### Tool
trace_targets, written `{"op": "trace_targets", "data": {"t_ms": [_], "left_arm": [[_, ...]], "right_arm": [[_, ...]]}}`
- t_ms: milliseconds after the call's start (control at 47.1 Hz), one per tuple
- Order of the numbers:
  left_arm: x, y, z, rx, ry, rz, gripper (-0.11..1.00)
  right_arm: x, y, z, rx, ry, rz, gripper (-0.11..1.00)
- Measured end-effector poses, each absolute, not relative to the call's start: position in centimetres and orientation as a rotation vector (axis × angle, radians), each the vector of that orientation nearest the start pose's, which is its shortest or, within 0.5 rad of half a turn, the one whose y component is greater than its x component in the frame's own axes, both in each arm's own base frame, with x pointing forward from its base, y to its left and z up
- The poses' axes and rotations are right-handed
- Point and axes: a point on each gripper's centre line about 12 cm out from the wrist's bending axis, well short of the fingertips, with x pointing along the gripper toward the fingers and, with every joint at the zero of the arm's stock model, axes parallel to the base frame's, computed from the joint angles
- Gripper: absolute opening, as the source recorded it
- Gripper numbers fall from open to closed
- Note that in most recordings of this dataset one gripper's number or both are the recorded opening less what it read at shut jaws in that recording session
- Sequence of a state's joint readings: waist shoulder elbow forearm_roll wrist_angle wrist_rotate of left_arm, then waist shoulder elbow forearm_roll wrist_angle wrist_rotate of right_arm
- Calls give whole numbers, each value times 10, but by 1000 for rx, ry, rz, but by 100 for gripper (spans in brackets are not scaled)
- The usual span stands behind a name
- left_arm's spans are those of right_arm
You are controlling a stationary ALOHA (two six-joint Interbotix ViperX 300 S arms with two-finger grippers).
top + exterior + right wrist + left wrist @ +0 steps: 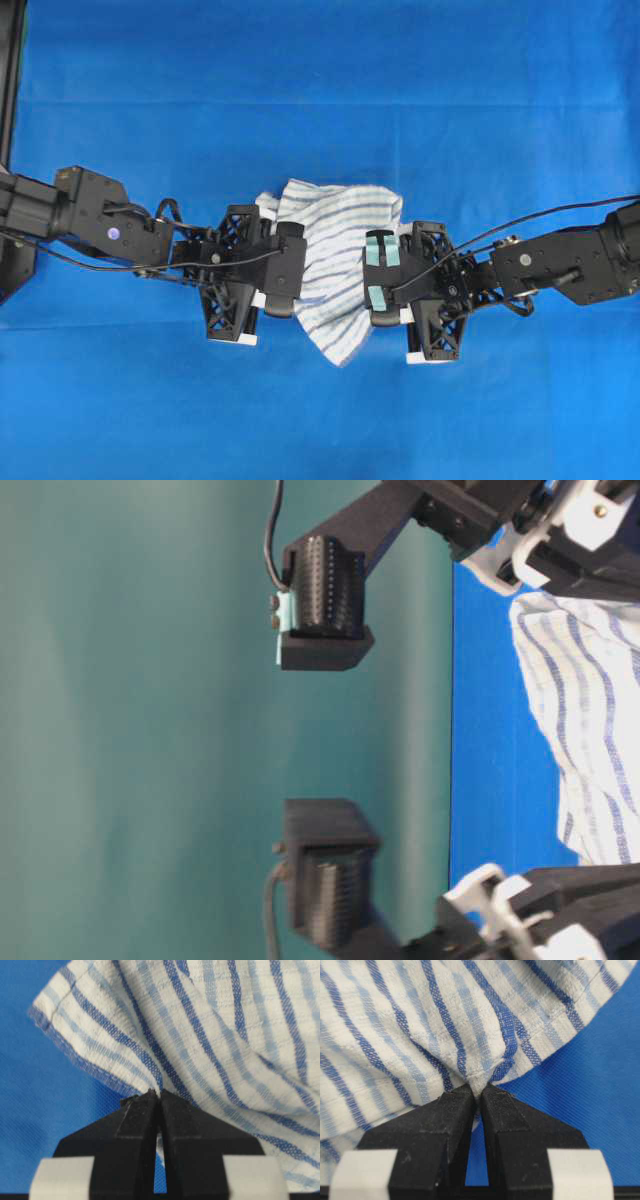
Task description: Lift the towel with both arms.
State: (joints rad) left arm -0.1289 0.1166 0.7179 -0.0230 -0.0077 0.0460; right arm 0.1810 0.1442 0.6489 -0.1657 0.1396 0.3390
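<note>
**Both grippers pinched onto the striped towel**

Right now the towel (330,265) lies crumpled near the middle of the blue sheet (320,90), well away from every edge of it. It is white with thin blue and paler stripes, bunched into loose folds, with one corner trailing toward the near edge of the sheet in the overhead view.

From the left, the left gripper (285,270) reaches in over the towel's left side. Its wrist view shows the two black wedge fingers (445,1125) brought together at their tips, with a small pleat of striped cloth squeezed between them. The fabric puckers and fans upward from that pinch, and blue sheet shows to the right of it.

From the right, the right gripper (382,280) covers the towel's right side; this is the one with pale teal pads (382,252) on top. Its wrist view tells the same story: finger tips (142,1120) drawn tight, a fold near the towel's hemmed edge caught between them, and the cloth gathered into ridges that run up from the grip.

Seen from table level, the picture lies turned on its side. The towel (590,720) is between the two arms against the blue sheet (490,780), but whether it has left the surface I cannot tell.
</note>
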Motion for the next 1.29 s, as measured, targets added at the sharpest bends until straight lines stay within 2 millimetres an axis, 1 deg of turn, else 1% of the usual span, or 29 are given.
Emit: {"op": "trace_targets", "data": {"t_ms": [64,212,233,403,679,764,849,870,955,1146,1231,1295], "left_arm": [[370,-48,123,72,811,-131,3],[364,-43,158,65,770,-121,3],[362,-42,166,63,759,-119,3],[350,-33,210,54,710,-101,3],[326,-26,300,42,592,-88,3],[318,-24,324,40,556,-86,3],[311,-21,345,41,522,-80,3],[309,-20,349,38,519,-77,3],[303,-15,364,34,502,-61,3],[290,-4,403,29,443,-27,3],[284,-2,414,27,423,-21,3],[282,-2,420,27,414,-20,3]], "right_arm": [[379,66,119,71,917,62,2],[381,63,162,77,855,54,2],[380,63,168,77,853,51,2],[376,59,220,81,810,33,2],[371,50,299,85,747,-7,2],[371,45,326,76,716,-23,2],[370,39,347,60,690,-45,2],[370,37,355,53,679,-53,2],[370,28,374,35,650,-83,2],[372,9,411,19,586,-144,2],[372,6,422,16,566,-151,2],[372,6,426,16,562,-151,2]]}}
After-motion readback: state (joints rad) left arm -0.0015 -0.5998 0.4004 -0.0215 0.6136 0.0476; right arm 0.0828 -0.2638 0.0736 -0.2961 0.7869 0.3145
